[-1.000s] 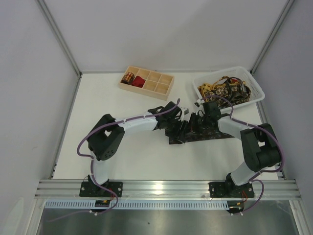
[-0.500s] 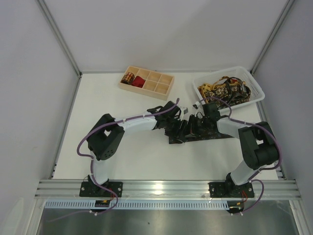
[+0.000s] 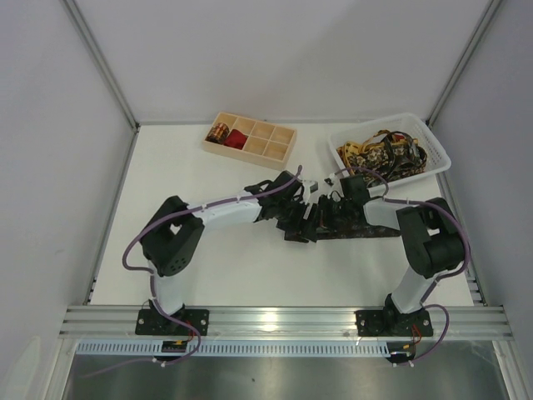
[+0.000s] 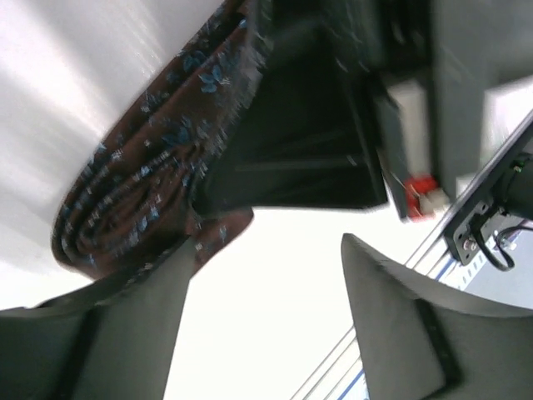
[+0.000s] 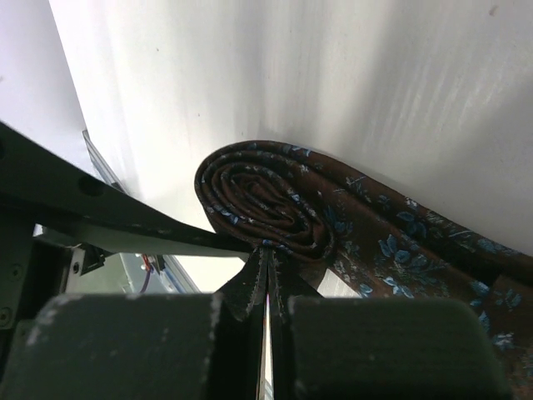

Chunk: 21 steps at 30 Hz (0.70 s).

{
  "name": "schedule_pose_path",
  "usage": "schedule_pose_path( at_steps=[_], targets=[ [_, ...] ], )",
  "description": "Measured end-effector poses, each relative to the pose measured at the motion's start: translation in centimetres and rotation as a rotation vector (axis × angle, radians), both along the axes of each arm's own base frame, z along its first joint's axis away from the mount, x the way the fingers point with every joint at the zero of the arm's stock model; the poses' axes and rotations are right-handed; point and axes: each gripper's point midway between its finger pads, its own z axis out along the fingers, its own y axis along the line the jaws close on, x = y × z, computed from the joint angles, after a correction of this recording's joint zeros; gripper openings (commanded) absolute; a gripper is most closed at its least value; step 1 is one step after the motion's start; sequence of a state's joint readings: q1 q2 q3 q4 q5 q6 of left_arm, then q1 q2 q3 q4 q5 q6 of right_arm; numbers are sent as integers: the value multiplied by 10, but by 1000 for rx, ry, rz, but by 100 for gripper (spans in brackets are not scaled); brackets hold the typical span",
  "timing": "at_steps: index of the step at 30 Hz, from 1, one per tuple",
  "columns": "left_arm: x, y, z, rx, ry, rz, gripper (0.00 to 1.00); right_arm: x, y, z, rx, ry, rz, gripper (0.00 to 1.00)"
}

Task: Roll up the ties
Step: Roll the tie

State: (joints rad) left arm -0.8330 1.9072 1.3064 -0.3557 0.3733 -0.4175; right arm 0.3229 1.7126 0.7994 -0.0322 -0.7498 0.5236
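Note:
A dark brown tie with blue flowers [image 3: 360, 230] lies across the table's middle, its left end rolled into a coil [image 5: 266, 196]. My right gripper [image 5: 268, 248] is shut, its tips pinching the coil's lower edge; it shows in the top view [image 3: 331, 208]. My left gripper [image 4: 266, 250] is open; the coil [image 4: 125, 217] rests against its left finger and nothing lies between the jaws. In the top view, the left gripper [image 3: 305, 218] meets the right gripper over the coil. A gold-and-black coil [image 3: 220, 132] and a red coil [image 3: 239, 139] sit in the wooden tray [image 3: 275, 148].
A white plastic basket [image 3: 433, 143] at the back right holds a tangle of gold-and-black ties [image 3: 383, 154]. The tray stands at the back centre. A metal rail [image 3: 283, 318] runs along the near edge.
The right gripper has closed in on the left one over the tie's rolled end. The right arm's elbow swung left and the left gripper rose a little and opened wider.

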Motion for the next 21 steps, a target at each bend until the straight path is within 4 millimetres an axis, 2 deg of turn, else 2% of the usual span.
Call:
schedule_pose_path(
  at_steps=[4, 5, 7, 11, 14, 17, 21],
  targets=[
    [-3, 11, 13, -7, -53, -19, 89, 3, 3, -2, -1, 1, 4, 0],
    [-3, 15, 18, -8, -84, -27, 90, 3, 3, -2, -1, 1, 5, 0],
    [0, 24, 33, -9, -166, -47, 99, 5, 3, -2, -1, 2, 5, 0],
    [12, 40, 68, -7, -404, -130, 100, 7, 5, -2, -3, -3, 7, 0],
    [22, 49, 84, 20, -577, -228, 100, 8, 7, -2, -5, -5, 9, 0],
    [32, 51, 79, 79, -687, -334, 100, 10, 9, -1, -5, -8, 12, 0],
    [39, 54, 41, 206, -747, -500, 100, 13, 13, 1, -4, -19, 20, 0]
  ],
)
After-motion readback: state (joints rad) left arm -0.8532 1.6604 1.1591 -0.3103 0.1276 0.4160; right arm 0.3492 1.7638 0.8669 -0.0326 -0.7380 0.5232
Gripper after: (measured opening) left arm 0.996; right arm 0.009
